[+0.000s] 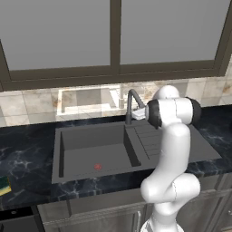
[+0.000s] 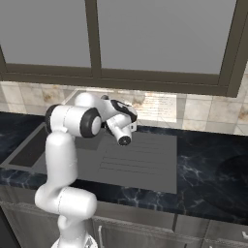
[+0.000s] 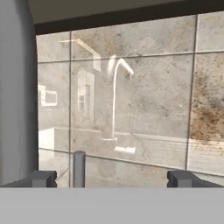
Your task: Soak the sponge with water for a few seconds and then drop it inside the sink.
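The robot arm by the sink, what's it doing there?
It has not really started yet. The white arm is folded up over the ribbed drainboard, and its gripper is open and holding nothing, facing the tiled wall behind the counter. The sponge lies untouched on the black countertop, far off to the left of the sink. The faucet stands behind the basin with no water running. So the sponge is not yet picked up or soaked.

The white arm is seen rising upright from its base, bent at a dark elbow joint, with the forearm folded back. The tool (image 3: 112, 178) is held level, its two dark fingertips (image 3: 43, 178) set wide apart with nothing gripped.
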